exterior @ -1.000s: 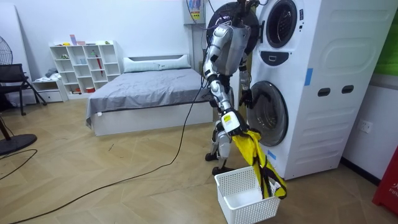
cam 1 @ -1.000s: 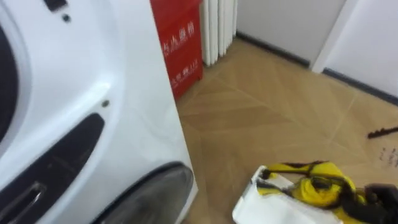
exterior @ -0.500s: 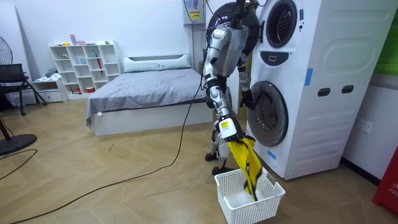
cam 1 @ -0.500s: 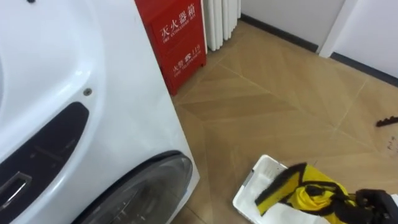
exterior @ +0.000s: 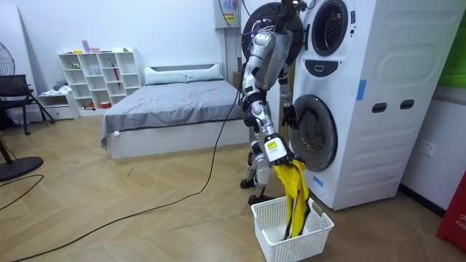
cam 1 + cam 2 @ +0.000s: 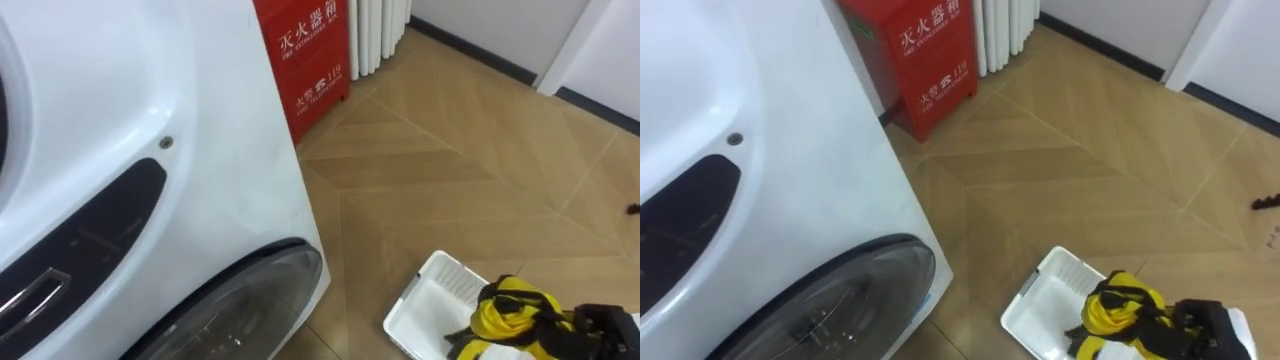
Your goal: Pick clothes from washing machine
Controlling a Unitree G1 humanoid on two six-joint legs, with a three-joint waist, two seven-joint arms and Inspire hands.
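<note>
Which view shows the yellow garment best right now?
The room view: the whole yellow garment hangs from the right hand down into the white basket. Both eye views cut it off, showing its bunched top over the basket at the lower edge.

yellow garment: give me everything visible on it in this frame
The garment is bright yellow cloth with dark straps or trim, limp and bunched. It hangs lengthwise from the right hand, whose fingers are closed on its top end. Its lower end reaches down into the white lattice basket on the floor in front of the washer.
</note>
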